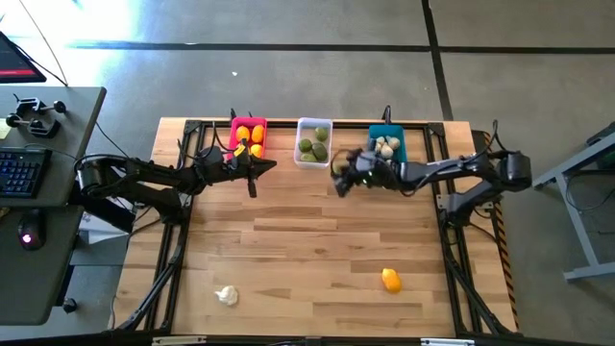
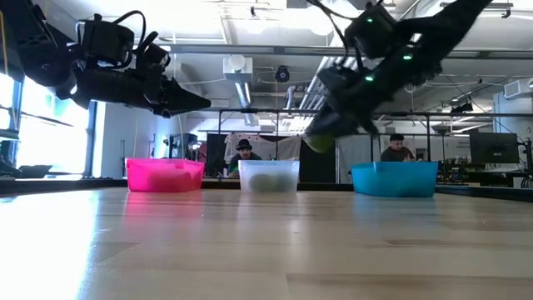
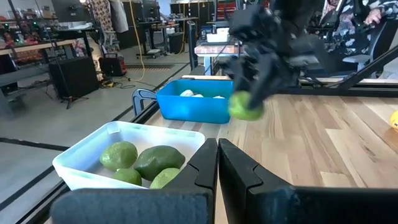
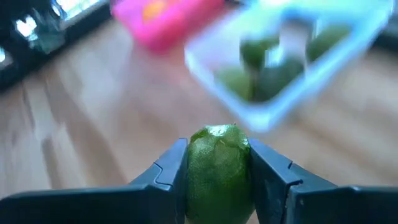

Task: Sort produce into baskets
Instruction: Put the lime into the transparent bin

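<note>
Three bins stand along the table's far edge: a pink one [image 1: 248, 134] with yellow-orange pieces, a translucent white one [image 1: 313, 141] with several green limes, a teal one [image 1: 386, 143] with garlic pieces. My right gripper [image 1: 339, 176] is shut on a green lime [image 4: 219, 169], in the air just near-right of the white bin. My left gripper [image 1: 252, 171] is shut and empty, in front of the pink bin. A lemon [image 1: 391, 280] and a garlic [image 1: 227, 295] lie on the near table. My right gripper pinches the lime's two opposite sides [image 4: 194, 174] between its two fingers. The lime is lifted clear of the table and shows below the fingertips in the low view [image 2: 319, 142].
The near half of the table holds only the lemon and the garlic. A desk with a keyboard [image 1: 21, 173] stands left of the table. People sit in the room behind the bins [image 2: 243, 154].
</note>
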Robot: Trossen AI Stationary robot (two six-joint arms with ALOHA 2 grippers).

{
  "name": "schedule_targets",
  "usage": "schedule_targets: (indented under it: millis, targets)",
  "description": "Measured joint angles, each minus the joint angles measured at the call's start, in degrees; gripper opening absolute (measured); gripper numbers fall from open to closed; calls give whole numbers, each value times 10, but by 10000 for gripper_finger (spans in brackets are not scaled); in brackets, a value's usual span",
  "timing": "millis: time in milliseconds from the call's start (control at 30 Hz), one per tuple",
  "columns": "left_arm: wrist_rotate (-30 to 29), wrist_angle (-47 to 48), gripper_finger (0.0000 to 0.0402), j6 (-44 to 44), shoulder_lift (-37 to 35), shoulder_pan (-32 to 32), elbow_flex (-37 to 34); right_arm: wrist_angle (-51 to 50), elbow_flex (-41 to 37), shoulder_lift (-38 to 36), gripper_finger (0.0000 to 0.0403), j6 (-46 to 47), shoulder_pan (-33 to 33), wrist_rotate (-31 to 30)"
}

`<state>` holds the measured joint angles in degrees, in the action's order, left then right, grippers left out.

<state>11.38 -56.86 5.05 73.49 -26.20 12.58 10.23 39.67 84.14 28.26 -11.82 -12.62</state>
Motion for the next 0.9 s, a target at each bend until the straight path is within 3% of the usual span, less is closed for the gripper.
schedule_targets:
  millis: [167, 267, 433, 700, 900]
  targets:
    - [0, 0, 0, -3, 0, 0, 0, 13, 85, 65, 110, -84, -52, 1]
    - [0, 0, 0, -3, 0, 0, 0, 11, 154, 117, 110, -130, -86, 31]
    - [0, 0, 0, -1, 0, 0, 0, -51, 283, 211, 110, -181, -138, 66]
    - [0, 0, 0, -1, 0, 0, 0, -137, 423, 324, 115, -194, -196, 97]
    - [0, 0, 0, -3, 0, 0, 0, -163, 465, 367, 120, -205, -205, 99]
